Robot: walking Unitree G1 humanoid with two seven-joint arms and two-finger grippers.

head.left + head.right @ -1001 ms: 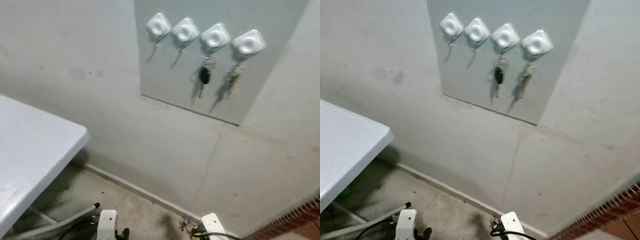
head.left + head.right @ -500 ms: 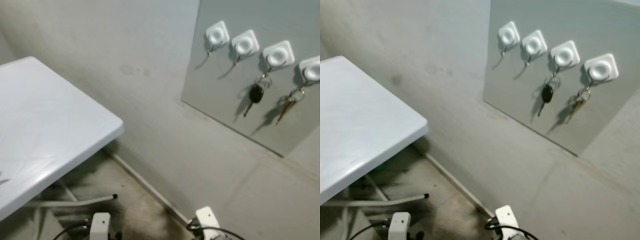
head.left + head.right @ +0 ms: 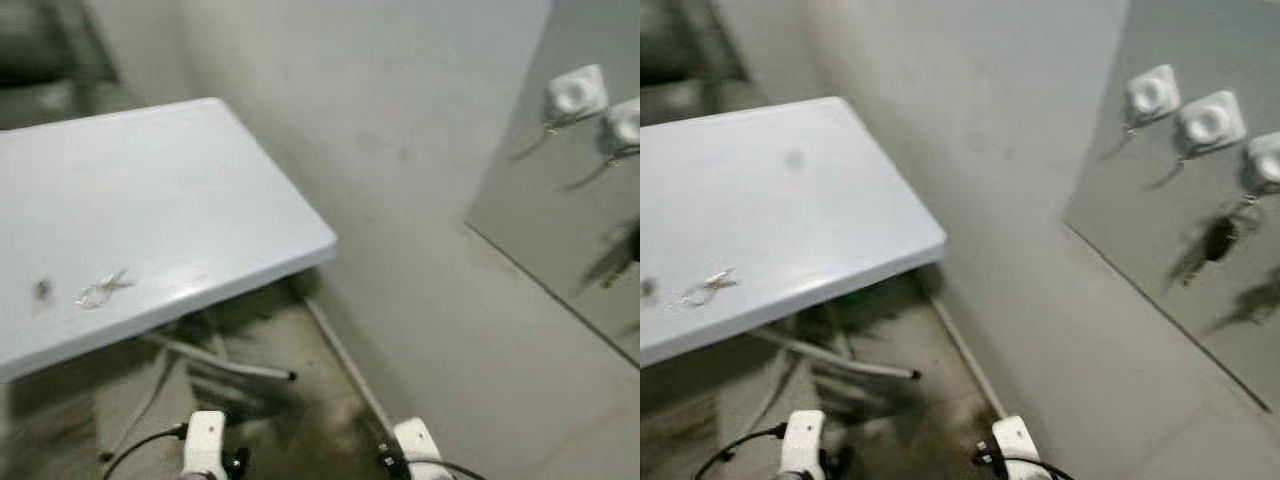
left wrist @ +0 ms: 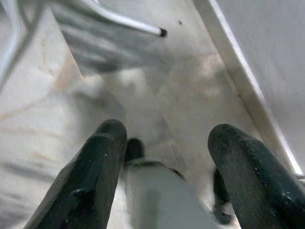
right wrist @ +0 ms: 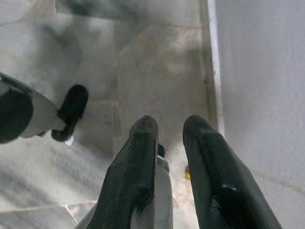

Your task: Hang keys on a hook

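Note:
A loose bunch of keys (image 3: 100, 290) lies on the white table (image 3: 200, 200) at my left, near its front edge, with a small dark thing (image 3: 42, 290) beside it. On the wall at my right a grey board (image 3: 1160, 230) carries white square hooks (image 3: 1150, 93). A black key (image 3: 1218, 238) hangs from one of them, blurred. Both arms hang low, far from table and board. My left gripper (image 4: 167, 138) is open over the floor with nothing between its fingers. My right gripper (image 5: 169, 126) points at the floor by the wall, fingers almost together and holding nothing.
Metal table legs (image 3: 220, 360) cross the tiled floor under the table. A pale skirting strip (image 3: 345, 360) runs along the foot of the wall. My own feet show in both wrist views. A dark thing (image 3: 40, 50) stands at the far left.
The camera has swung left: the hook board has slid toward the right edge and the table top with the keys has come into view. Both arms still hang low.

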